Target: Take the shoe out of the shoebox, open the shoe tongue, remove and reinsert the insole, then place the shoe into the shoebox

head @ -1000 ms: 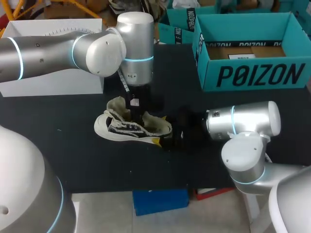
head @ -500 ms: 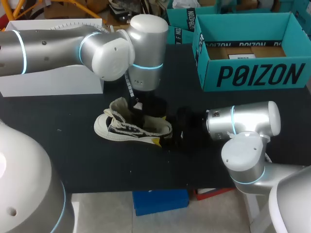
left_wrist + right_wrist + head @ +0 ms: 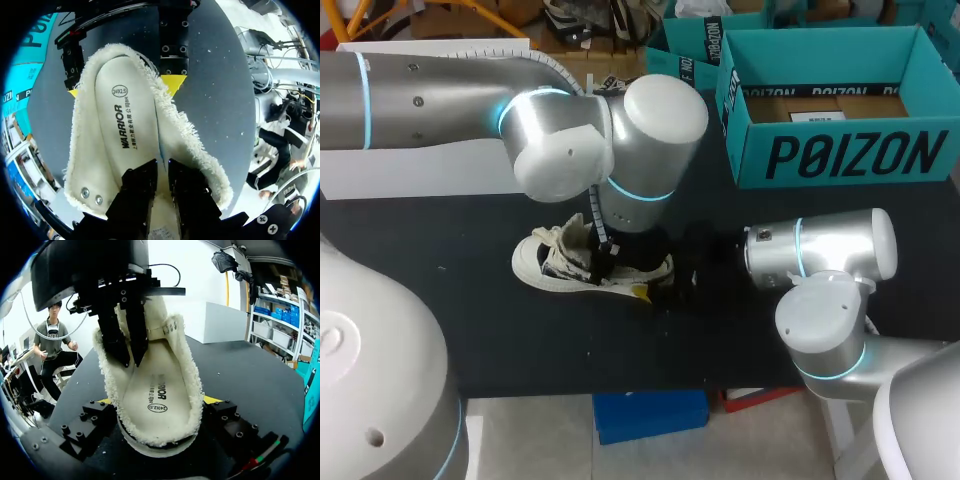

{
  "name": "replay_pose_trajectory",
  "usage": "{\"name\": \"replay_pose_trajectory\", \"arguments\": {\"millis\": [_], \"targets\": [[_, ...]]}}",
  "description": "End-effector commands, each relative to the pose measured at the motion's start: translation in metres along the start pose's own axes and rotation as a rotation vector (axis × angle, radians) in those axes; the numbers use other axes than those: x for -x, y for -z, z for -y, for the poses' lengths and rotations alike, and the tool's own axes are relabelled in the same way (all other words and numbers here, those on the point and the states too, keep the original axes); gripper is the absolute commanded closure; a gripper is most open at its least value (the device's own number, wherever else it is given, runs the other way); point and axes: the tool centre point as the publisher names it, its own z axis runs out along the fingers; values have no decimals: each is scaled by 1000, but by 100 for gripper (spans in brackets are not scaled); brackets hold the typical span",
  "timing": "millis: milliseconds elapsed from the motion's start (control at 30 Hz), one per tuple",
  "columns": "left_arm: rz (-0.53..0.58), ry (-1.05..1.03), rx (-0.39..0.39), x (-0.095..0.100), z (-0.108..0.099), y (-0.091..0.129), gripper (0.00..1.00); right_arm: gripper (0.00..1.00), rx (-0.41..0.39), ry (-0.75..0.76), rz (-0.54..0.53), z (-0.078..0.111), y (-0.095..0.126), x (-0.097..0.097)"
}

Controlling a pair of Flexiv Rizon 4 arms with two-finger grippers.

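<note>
The cream, fleece-lined shoe [image 3: 552, 262] stands upright on the black table [image 3: 470, 320]. My left arm hangs over it, and its wrist hides most of the gripper in the head view. In the left wrist view my left gripper [image 3: 161, 169] reaches into the shoe's opening, towards the toe. Its dark fingers [image 3: 131, 335] are nearly together, pinching the edge of the printed white insole [image 3: 117, 125]. My right gripper [image 3: 157, 401] holds the heel end, one yellow tip pressed against each side. The teal shoebox [image 3: 840, 150] stands open at the back right.
A white box [image 3: 420, 170] sits at the back left, behind my left arm. A second teal box [image 3: 685, 60] stands behind the shoebox. Bare black table lies in front of the shoe.
My left arm has swung right over the shoe, its wrist now covering the shoe's middle. The shoe and my right arm have stayed put.
</note>
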Motion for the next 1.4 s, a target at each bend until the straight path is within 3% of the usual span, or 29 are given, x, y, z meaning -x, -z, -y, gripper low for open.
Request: {"name": "replay_pose_trajectory", "arguments": {"millis": [33,233,400,600,833,1133,1200,1267,1400], "targets": [[216,21,-12,-19,-11,-15,90,100,7,-3,11,9,-15,3],[294,30,21,-12,-18,-40,81,100,7,-3,11,9,-15,3],[372,64,29,-4,-24,-60,80,100,7,-3,11,9,-15,3],[461,116,9,13,-36,-64,78,100,7,-3,11,9,-15,3],[520,120,20,32,-29,-80,79,100,7,-3,11,9,-15,3],[541,144,-32,58,-26,-81,79,100,7,-3,11,9,-15,3],[530,132,-46,60,-24,-81,83,100,7,-3,11,9,-15,3],[517,108,-58,60,-23,-79,100,100,7,-3,11,9,-15,3],[472,52,-102,51,-26,-68,100,100,7,-3,11,9,-15,3]]}}
